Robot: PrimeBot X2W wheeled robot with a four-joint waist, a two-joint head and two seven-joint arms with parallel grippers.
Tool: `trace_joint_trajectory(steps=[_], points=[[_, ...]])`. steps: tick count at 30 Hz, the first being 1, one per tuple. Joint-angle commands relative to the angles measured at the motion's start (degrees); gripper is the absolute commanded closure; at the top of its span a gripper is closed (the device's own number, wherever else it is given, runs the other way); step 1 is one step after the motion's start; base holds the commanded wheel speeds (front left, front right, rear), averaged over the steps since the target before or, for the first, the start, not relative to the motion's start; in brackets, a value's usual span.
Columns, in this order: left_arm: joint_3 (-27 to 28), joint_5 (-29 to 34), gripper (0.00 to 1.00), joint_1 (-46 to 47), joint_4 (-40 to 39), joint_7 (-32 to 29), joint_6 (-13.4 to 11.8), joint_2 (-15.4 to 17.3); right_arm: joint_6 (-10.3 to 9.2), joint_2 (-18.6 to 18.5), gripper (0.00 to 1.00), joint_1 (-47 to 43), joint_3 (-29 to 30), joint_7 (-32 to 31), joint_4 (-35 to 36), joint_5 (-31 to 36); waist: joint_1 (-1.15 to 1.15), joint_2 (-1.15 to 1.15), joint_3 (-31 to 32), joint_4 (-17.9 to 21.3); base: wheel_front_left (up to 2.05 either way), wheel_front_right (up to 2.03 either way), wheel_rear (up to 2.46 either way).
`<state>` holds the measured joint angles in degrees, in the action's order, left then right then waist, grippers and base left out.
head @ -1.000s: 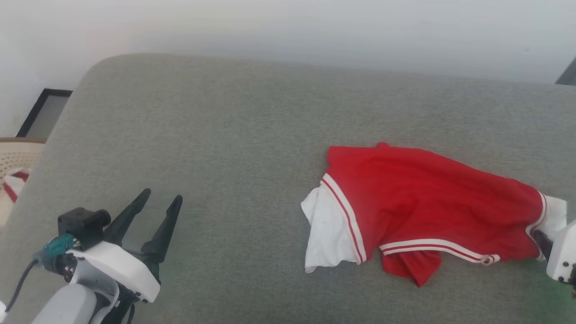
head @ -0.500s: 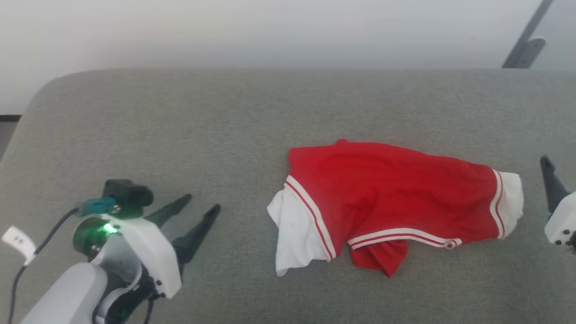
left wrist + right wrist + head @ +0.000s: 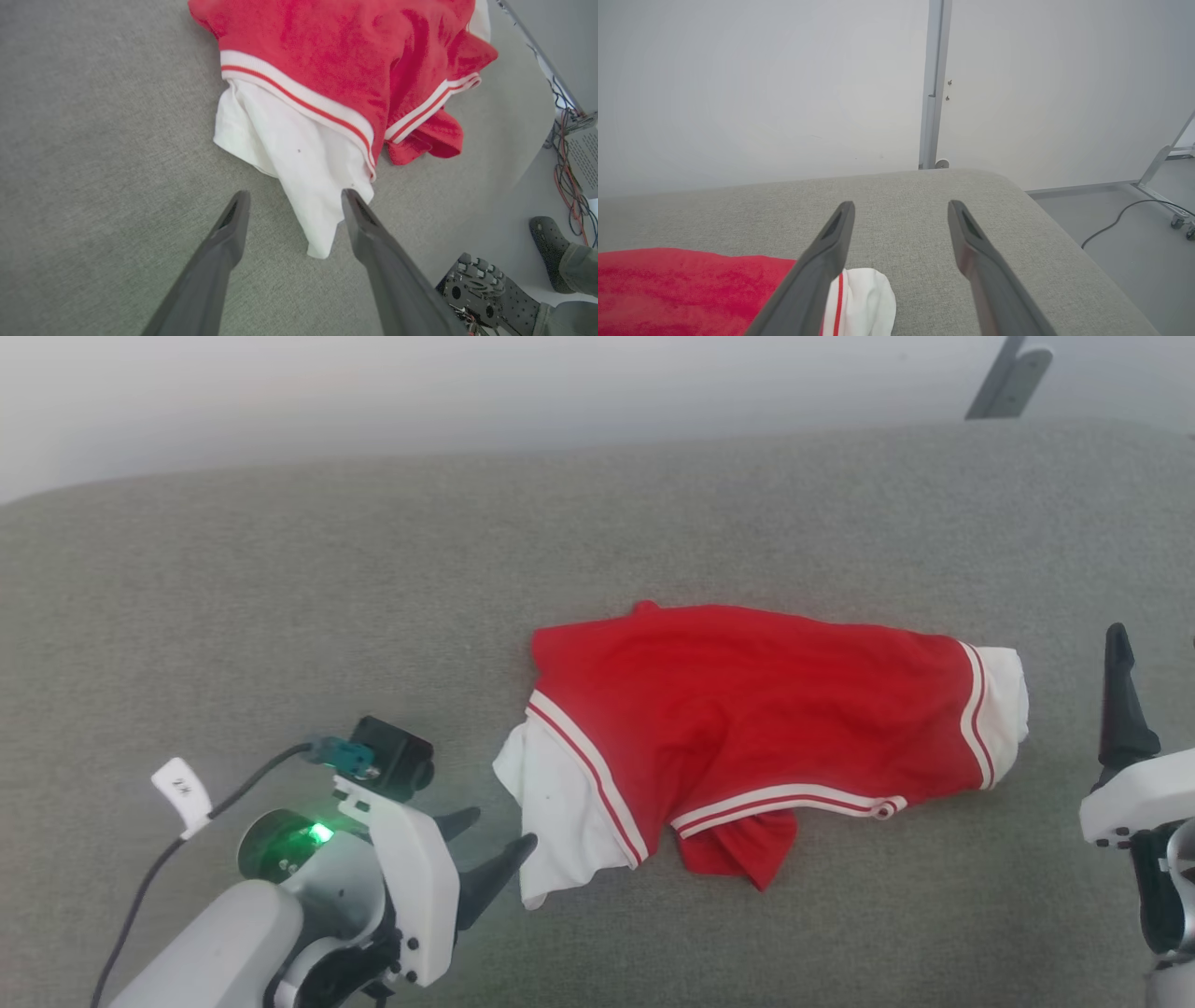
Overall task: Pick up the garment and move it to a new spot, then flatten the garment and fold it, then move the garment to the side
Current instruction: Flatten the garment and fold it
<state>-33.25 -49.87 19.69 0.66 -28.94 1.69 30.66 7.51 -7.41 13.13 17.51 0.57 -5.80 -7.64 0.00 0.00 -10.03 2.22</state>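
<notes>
The garment (image 3: 747, 709), a bright red top with white sleeve ends and striped trim, lies crumpled on the grey cushion. My left gripper (image 3: 499, 831) is open at its left end, fingertips right at the white sleeve (image 3: 560, 812). In the left wrist view the garment (image 3: 327, 56) fills the top and that sleeve's tip (image 3: 303, 158) hangs between the open fingers of the left gripper (image 3: 294, 193). My right gripper (image 3: 1154, 639) stands open just right of the other white sleeve end (image 3: 1004, 700), apart from it. The right wrist view shows the right gripper (image 3: 901, 203) with nothing between its fingers and the garment (image 3: 682, 284) at lower left.
The grey cushion (image 3: 280, 597) stretches wide to the left and behind the garment; its rounded right end (image 3: 1041, 219) drops to the floor. A metal post (image 3: 931, 93) stands at the white wall. Cables (image 3: 567, 172) and a person's shoe (image 3: 549, 247) are on the floor beside the cushion.
The head camera has swung, shifting the whole picture. My left gripper has closed in on the garment's left sleeve. My right gripper has drawn back from the right sleeve end.
</notes>
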Motion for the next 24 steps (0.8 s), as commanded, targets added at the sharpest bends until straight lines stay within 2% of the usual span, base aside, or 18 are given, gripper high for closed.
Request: trace_joint_trajectory(steps=[1, 13, 14, 16, 17, 24], points=[[-0.6, 0.5, 0.0, 1.1, 0.7, -0.6, -0.3, -0.1, -0.04, 0.4, 0.0, -0.5, 0.0, 0.6, 0.5, 0.6, 0.0, 0.0, -0.8, 0.7, 0.0, 0.0, 0.0], [-5.6, 3.5, 0.0, 5.0, 13.3, -3.1, -0.6, -5.0, -0.04, 3.6, 0.0, -1.6, -0.8, 8.9, 3.2, 2.0, 0.0, 0.0, -2.5, 2.9, 0.0, 0.0, 0.0], [-5.7, 3.5, 0.21, 5.2, 14.5, -3.0, -0.5, -5.4, -0.04, 3.7, 0.0, -1.6, -1.0, 9.7, 3.3, 1.8, 0.0, 0.0, -2.5, 3.0, 0.0, 0.0, 0.0], [-6.5, 4.4, 0.96, 5.6, 16.8, -2.6, -0.1, -5.7, -0.04, 3.9, 0.0, -1.9, -1.4, 10.8, 2.8, 1.7, 0.0, 0.0, -2.5, 3.1, 0.0, 0.0, 0.0], [-6.9, 4.5, 1.0, 5.6, 17.9, -2.5, 0.2, -6.1, -0.04, 4.1, 0.0, -2.1, -1.6, 11.2, 2.6, 1.7, 0.0, 0.0, -2.4, 3.2, 0.0, 0.0, 0.0], [-8.1, 5.0, 1.0, 6.0, 21.9, -1.1, 2.0, -7.0, -0.04, 4.4, 0.0, -2.6, -1.9, 12.6, 1.7, 2.0, 0.0, 0.0, -1.5, 3.0, 0.0, 0.0, 0.0]])
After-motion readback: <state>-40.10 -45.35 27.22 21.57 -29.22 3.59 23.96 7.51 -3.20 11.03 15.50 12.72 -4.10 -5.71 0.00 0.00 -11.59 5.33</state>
